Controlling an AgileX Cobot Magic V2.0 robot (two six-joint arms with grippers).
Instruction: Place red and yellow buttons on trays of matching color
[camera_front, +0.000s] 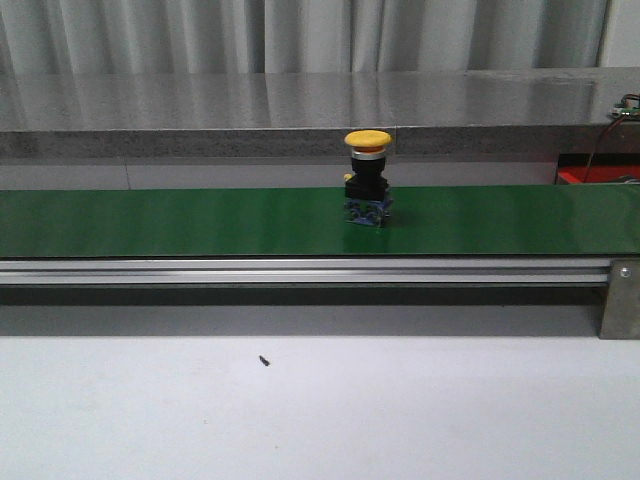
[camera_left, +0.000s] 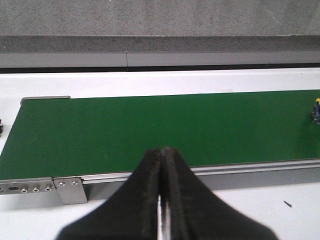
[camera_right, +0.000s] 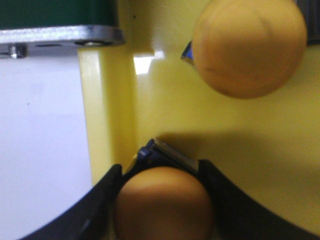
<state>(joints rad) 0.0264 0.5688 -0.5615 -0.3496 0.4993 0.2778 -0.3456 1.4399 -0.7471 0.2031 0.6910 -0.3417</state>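
Right gripper (camera_right: 160, 200) opens around a yellow button (camera_right: 161, 202) over the yellow tray (camera_right: 250, 140), a second one (camera_right: 249, 46) lying at 1 o'clock, while the left gripper (camera_left: 163, 155) is pressed together above the green belt (camera_left: 150, 127).

Yellow-capped button (camera_front: 368, 177) with black body sitting on green belt (camera_front: 180, 222). Bench (camera_front: 300, 410) showing white. Tray (camera_right: 240, 130) reading yellow, pincers black.

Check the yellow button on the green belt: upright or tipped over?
Upright. In the front view the yellow button stands on the green belt, its cap on top and its black body and blue base directly below.
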